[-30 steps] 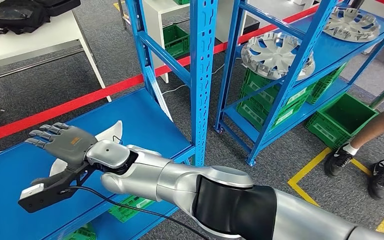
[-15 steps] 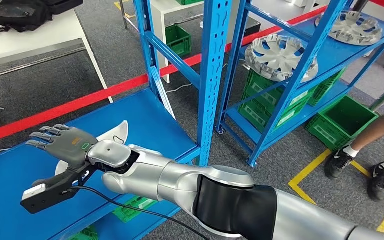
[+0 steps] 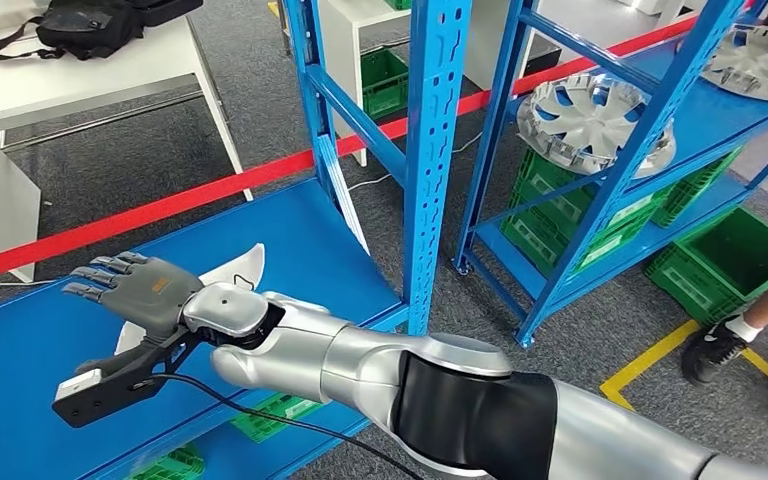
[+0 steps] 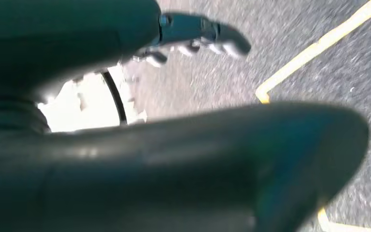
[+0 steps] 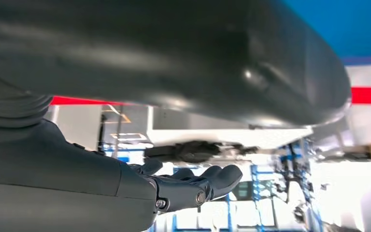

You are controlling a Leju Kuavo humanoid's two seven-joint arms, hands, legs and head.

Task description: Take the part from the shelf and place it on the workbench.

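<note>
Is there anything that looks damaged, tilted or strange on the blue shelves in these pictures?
Nothing stands out. The white part lies flat on the blue shelf beside the open right hand, and the silver wheel cover rests on its own shelf.

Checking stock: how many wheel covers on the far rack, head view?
2. One wheel cover on the rack's upper shelf, behind a post; a second wheel cover at the picture's right edge, cut off. More may be out of frame.

part on shelf, under right hand
</note>
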